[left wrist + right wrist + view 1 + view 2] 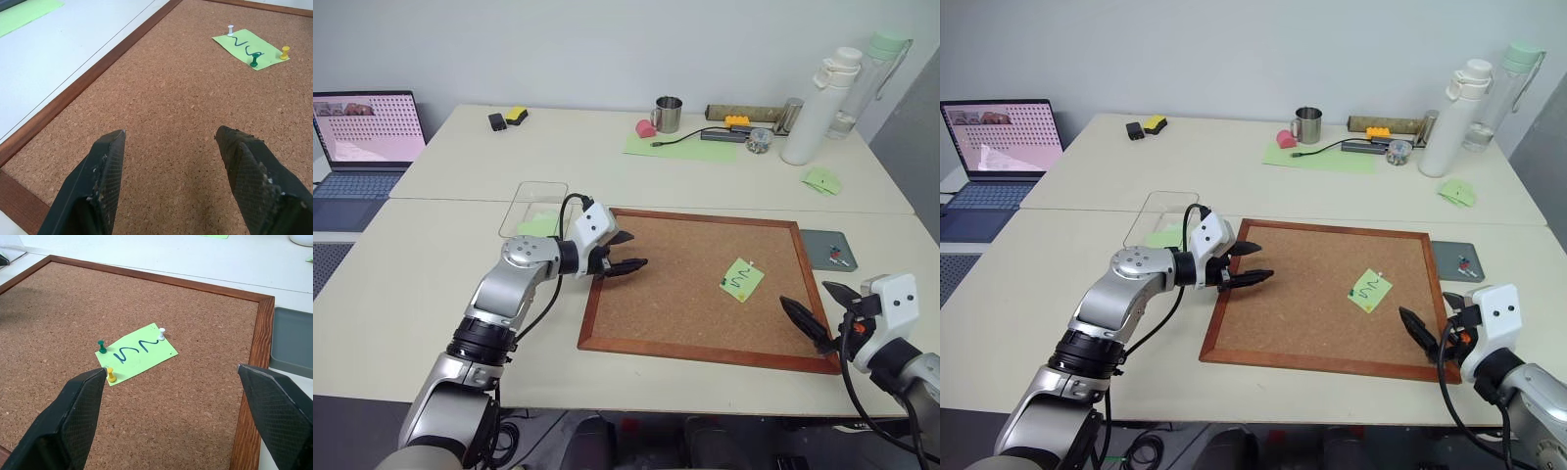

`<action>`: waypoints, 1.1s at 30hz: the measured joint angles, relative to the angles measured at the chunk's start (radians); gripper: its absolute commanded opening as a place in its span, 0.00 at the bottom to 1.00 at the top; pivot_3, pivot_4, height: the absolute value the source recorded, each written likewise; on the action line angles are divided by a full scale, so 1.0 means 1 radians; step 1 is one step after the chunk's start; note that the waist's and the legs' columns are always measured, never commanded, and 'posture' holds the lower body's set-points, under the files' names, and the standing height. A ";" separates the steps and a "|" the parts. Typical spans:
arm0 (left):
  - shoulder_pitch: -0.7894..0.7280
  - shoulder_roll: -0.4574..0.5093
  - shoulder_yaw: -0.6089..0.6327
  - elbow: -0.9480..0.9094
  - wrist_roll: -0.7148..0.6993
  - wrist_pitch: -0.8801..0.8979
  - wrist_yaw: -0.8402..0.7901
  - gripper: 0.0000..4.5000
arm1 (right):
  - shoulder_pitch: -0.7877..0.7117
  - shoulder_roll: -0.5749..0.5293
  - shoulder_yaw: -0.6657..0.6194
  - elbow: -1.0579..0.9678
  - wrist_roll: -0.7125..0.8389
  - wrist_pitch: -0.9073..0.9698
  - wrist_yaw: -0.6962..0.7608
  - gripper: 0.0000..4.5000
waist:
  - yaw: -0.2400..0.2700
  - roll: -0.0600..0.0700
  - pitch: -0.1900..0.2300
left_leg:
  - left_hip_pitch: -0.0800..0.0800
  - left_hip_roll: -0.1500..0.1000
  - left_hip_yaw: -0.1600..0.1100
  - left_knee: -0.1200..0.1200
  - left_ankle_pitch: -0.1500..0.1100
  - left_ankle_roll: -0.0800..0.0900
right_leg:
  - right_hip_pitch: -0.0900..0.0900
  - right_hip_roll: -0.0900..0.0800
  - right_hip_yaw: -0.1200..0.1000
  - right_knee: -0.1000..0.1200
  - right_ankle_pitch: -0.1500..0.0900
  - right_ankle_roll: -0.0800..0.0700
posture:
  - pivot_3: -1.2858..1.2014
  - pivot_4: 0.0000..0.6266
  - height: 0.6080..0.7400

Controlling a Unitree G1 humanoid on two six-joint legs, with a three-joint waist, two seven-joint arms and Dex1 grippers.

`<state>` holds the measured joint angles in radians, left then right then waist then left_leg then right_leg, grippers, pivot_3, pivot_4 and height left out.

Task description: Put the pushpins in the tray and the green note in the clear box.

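Note:
The green note (742,279) with its dark squiggle lies on the right half of the corkboard (675,294). Three pushpins stand in it: a white one (162,334), a green one (101,346) and a yellow one (111,375). The dark-grey tray (826,249) lies just off the board's right edge with small pins (837,257) in it. The clear box (536,209) stands off the board's left corner with a green paper inside. My left gripper (628,251) hovers open over the board's left edge, well short of the note. My right gripper (818,305) is open near the board's right front corner.
A laptop (367,127) stands at the far left. Along the back of the table are a metal mug (668,114), a pale-green sheet (680,147), a white bottle (822,103) and a crumpled green paper (821,180).

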<state>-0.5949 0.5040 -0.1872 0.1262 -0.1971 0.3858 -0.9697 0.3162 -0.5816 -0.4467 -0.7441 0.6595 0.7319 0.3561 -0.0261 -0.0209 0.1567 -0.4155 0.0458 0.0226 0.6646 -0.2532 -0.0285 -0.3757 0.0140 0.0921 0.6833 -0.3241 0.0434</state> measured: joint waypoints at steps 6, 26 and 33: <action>-0.007 -0.003 0.014 0.000 -0.018 0.031 0.002 0.69 | 0.003 0.000 -0.003 0.000 0.001 0.000 0.000 1.00 | 0.000 0.000 0.000 | 0.000 0.000 0.000 0.000 0.000 0.000 | 0.000 0.000 0.000 0.000 0.000 0.000 | 0.52 0.24 1.00; -0.027 -0.002 0.038 -0.037 -0.081 0.152 -0.003 0.69 | 0.006 0.000 -0.003 0.000 0.001 0.000 0.000 1.00 | 0.000 0.000 0.000 | 0.000 0.000 0.000 0.000 0.000 0.000 | 0.000 0.000 0.000 0.000 0.000 0.000 | 0.52 0.24 1.00; -0.026 -0.002 0.038 -0.039 -0.081 0.151 -0.003 0.69 | 0.006 0.000 -0.003 0.000 0.001 0.000 0.000 1.00 | 0.000 0.000 0.000 | 0.000 0.000 0.000 0.000 0.000 0.000 | 0.000 0.000 0.000 0.000 0.000 0.000 | 0.52 0.24 1.00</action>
<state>-0.6213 0.5022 -0.1491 0.0869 -0.2779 0.5368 -0.9725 0.3227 -0.5816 -0.4495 -0.7441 0.6602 0.7323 0.3560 -0.0261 -0.0209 0.1567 -0.4155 0.0458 0.0226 0.6647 -0.2532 -0.0285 -0.3757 0.0140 0.0922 0.6834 -0.3241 0.0434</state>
